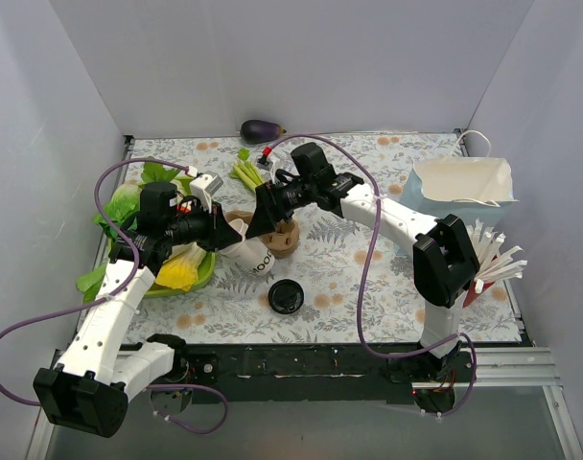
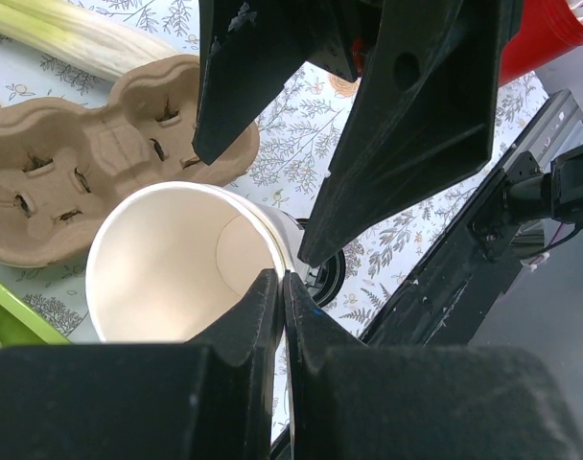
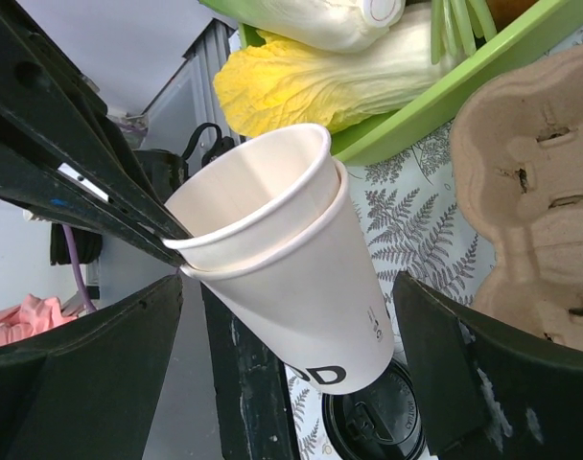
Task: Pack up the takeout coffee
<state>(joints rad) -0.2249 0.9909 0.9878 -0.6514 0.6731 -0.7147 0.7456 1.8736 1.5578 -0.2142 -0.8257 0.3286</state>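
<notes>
No cup with a lid on it is in view. My left gripper (image 2: 282, 278) is shut on the rim of a lidless white paper cup (image 2: 176, 259), tilted above the table. In the right wrist view it shows as two nested cups (image 3: 282, 249) with dark print. My right gripper (image 3: 287, 355) is open, one finger on each side of the cups, not touching. A loose black lid (image 1: 286, 296) lies on the table below, also in the right wrist view (image 3: 378, 426). In the top view the cup (image 1: 248, 251) hangs between both grippers.
A brown pulp cup carrier (image 1: 272, 230) lies right behind the cup. A green tray (image 1: 191, 273) with cabbage and greens is at the left. A white paper bag (image 1: 464, 190) stands at the back right, a red cup of straws (image 1: 483, 268) in front of it. An eggplant (image 1: 262, 128) lies at the back.
</notes>
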